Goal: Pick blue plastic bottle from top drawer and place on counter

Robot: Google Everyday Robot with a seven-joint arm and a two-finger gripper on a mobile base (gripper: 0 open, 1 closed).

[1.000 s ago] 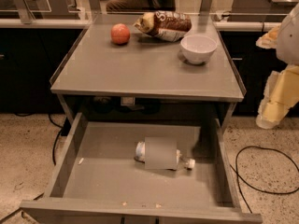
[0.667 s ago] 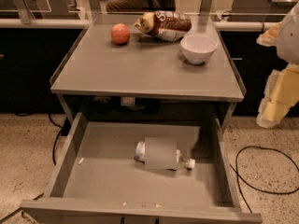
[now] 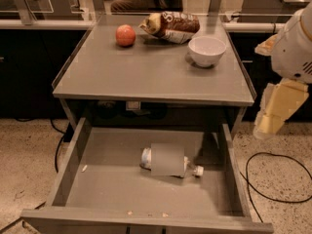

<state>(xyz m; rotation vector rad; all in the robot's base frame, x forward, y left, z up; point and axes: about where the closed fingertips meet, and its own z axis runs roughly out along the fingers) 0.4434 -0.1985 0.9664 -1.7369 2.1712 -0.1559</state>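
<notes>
My gripper: the cream-coloured gripper (image 3: 268, 123) hangs at the right edge of the view, outside the right side of the table, under the rounded white shell of my arm (image 3: 295, 48).
Its height: above the level of the counter's surface.
Its state: it is fully open. I see nothing held in it, and it is well apart from the bottle.
The bottle: the small clear plastic bottle with a pale label round its middle and a white cap (image 3: 165, 161) lies on its side on the drawer floor, a little right of the middle. The cap points right, towards the drawer's right wall without touching it.
The drawer: the wide shallow grey metal top drawer (image 3: 97, 189) is pulled out towards the camera. A few small crumbs lie on its floor near the front wall.
The counter: the flat grey metal tabletop with raised side rims (image 3: 146, 74) sits above the drawer.
On the counter, back left: a round red apple (image 3: 126, 35).
On the counter, back middle: a brown snack bag with white lettering (image 3: 170, 26), lying on its side just beside the apple.
On the counter, right: a white bowl (image 3: 207, 50), upright, in front of the bag's right end.
On the floor, right: a black cable (image 3: 258, 182) loops across the speckled floor (image 3: 24, 169), below my gripper.
</notes>
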